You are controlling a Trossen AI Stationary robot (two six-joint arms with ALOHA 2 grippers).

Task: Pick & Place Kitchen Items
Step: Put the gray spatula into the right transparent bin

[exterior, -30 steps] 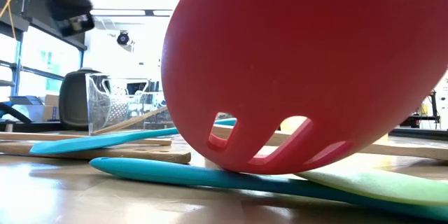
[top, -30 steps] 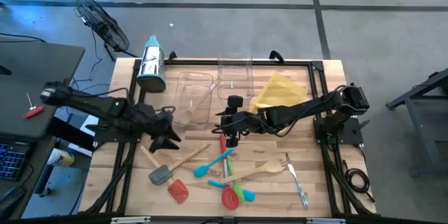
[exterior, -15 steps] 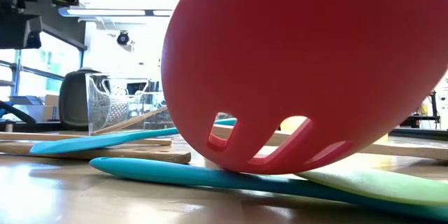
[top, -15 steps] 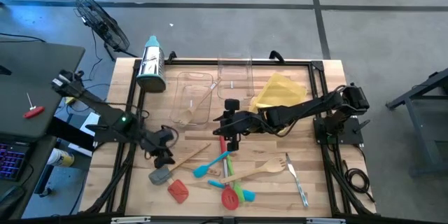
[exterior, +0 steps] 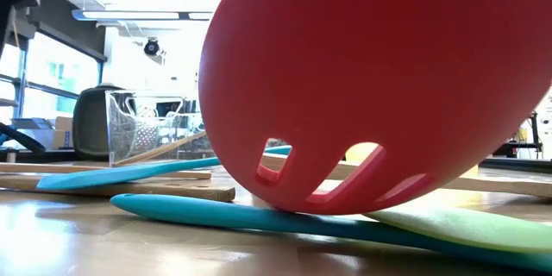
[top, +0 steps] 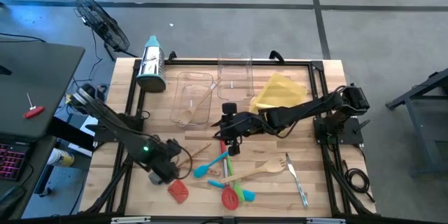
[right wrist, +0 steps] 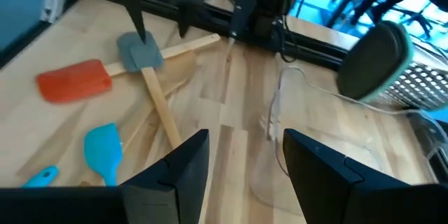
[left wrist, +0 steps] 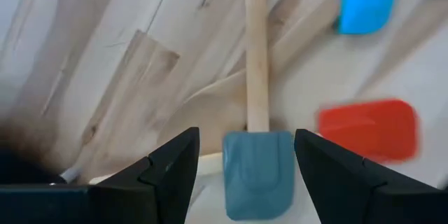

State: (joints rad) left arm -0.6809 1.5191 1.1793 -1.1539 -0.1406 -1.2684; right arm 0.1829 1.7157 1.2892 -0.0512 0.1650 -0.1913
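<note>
Left wrist view: left hand point(left wrist: 257, 155) released, fingers either side of grey spatula point(left wrist: 257, 170).

Left pincer point(top: 162, 171) hangs low, fingers spread; right pincer point(top: 228, 134) hovers, parted.

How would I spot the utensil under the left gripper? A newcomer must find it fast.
Start at the steel grater at the table's far left corner and come toward the near edge, to the open left gripper. Between its fingers lies the grey spatula, wooden-handled. Its neighbour, the red spatula, has the same shape; only this head is grey.
</note>
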